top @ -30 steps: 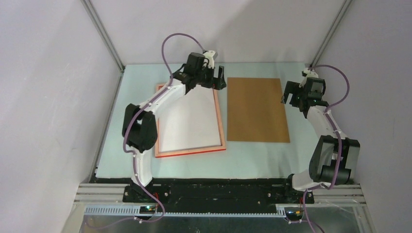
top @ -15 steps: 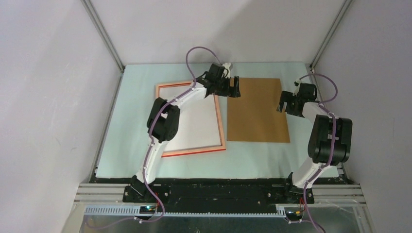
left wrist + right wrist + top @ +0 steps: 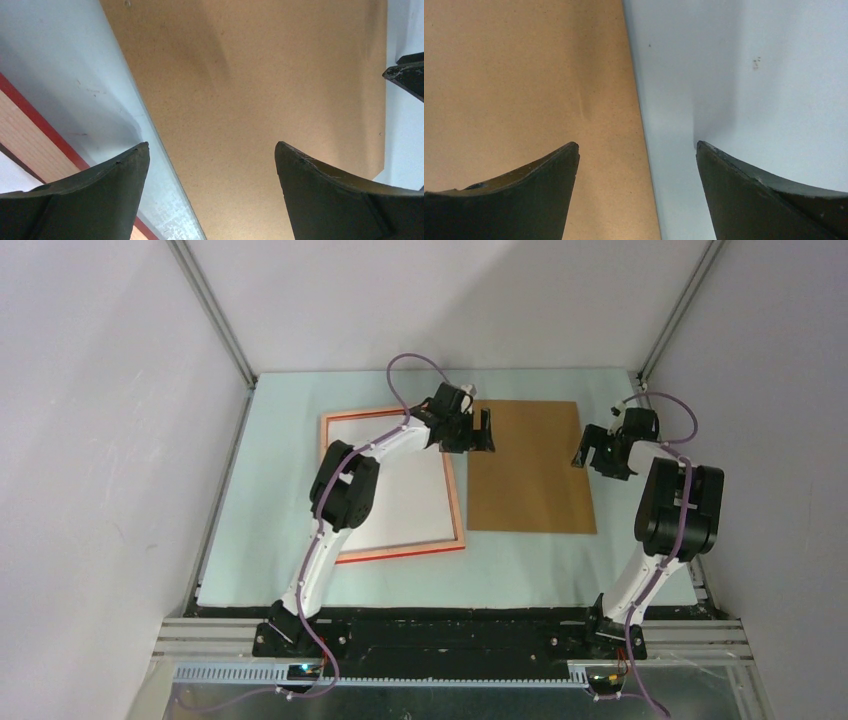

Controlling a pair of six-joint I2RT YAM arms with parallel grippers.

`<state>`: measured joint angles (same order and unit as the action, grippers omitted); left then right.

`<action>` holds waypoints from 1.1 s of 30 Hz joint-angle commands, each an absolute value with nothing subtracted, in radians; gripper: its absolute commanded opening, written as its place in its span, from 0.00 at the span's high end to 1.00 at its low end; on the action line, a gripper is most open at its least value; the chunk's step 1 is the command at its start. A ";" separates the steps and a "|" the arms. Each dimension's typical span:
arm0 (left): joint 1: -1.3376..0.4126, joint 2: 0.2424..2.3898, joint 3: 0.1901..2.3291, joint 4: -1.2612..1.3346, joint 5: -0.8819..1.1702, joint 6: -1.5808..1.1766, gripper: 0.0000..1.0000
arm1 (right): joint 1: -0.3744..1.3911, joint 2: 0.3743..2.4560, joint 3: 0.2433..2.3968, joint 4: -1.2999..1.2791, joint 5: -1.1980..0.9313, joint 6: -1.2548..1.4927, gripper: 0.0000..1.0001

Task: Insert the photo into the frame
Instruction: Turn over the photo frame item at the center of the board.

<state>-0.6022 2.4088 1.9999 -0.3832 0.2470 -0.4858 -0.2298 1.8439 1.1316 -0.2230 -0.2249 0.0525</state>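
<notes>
1. Lying flat with its white back upward, the photo [image 3: 410, 502] is seen inside the border of the frame [image 3: 400, 549], left of centre on the pale mat [image 3: 285, 490]. Part of the sheet is hidden under the left arm.
2. The frame is turned back-up: pale orange-pink rails are shown all round, with a thin strip of glossy red along the near edge.
3. Just beside the frame's right rail, parted from it by a narrow strip of mat, a brown backing board [image 3: 530, 480] is laid flat.
4. The left gripper [image 3: 478, 436] is held over the far left part of the board, just past the frame's far right corner. The photo lies to its left and nearer the bases, not between the fingers.
5. Its jaws are spread wide and nothing is gripped. In the left wrist view the board's left edge is seen running between the fingers, with the frame's red edge at the lower left.
6. The right gripper [image 3: 598, 460] is placed at the board's right edge, well apart from photo and frame — the whole board lies between.
7. Its jaws are likewise spread wide and empty. In the right wrist view one finger is seen over the board, the other over the mat.
8. Whether any fingertip touches the surface cannot be told.
</notes>
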 commanded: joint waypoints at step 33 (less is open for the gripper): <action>-0.632 2.357 1.883 -0.368 0.418 -0.645 0.00 | -0.238 1.820 1.284 -0.511 -0.776 0.083 0.19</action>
<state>-0.6022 2.3859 1.9137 -0.3199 0.3504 -0.6117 -0.2646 1.9297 1.2804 -0.4202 -0.5087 0.0654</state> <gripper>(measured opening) 0.996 0.826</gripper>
